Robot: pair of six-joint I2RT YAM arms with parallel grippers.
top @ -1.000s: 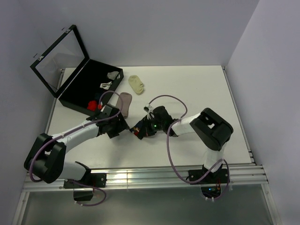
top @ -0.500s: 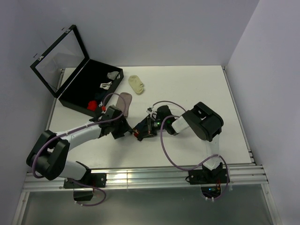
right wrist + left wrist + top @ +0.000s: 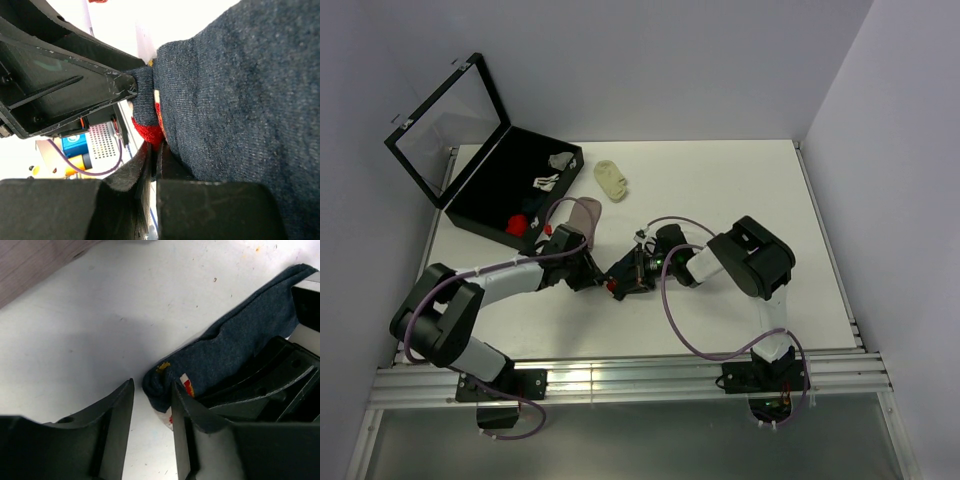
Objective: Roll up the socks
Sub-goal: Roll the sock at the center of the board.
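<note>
Mid-frame, the left gripper (image 3: 150, 400) has narrowed, still gapped, round the navy sock (image 3: 240, 340) at its tip; the right gripper (image 3: 152, 155) pinches it tight, so rolling seems imminent

Open black case (image 3: 485, 200) far-left w/ white-grey items (image 3: 555, 170); pale-yellow sock (image 3: 612, 179) just right.

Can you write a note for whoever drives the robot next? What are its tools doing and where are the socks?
Left tool: open, fingers either side of one end of the navy sock.
Right tool: shut on the navy sock.
The navy sock lies mid-table between the arms; pink sock lies flat beside the black box.
Done: no sock I can see is rolled.
Left: roll the navy sock, then the others.
</note>
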